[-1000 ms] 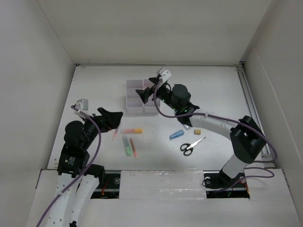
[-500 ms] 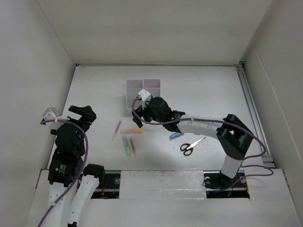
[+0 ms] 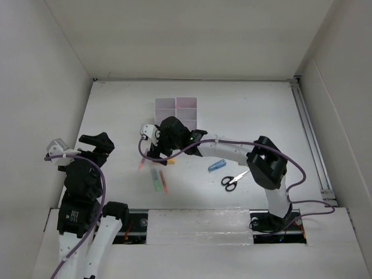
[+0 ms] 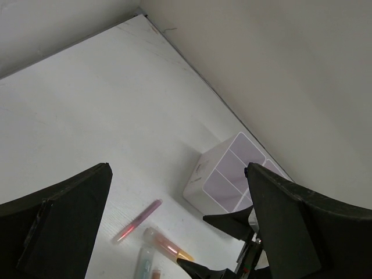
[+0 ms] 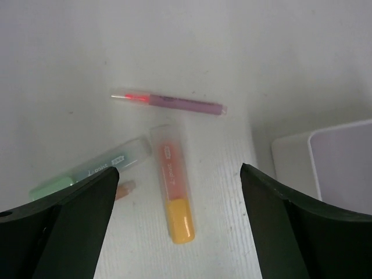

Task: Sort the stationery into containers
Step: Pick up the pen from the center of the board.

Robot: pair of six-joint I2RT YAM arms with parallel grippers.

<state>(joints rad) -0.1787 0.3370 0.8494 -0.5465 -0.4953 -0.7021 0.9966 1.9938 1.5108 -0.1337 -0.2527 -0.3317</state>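
Our right pincer (image 5: 177, 224) hangs wide above the orange-yellow highlighter (image 5: 174, 197). It lies on the desk (image 3: 261, 110) near the trays (image 4: 197, 177), beside the pink pen (image 5: 168, 101) and green highlighter (image 5: 87, 171). Our left pincer (image 4: 177, 224), raised at the left, is wide and holds nothing.

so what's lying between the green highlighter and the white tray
The orange-yellow highlighter lies there, with the green highlighter on one side and the white tray on the other. The right wrist view shows it.
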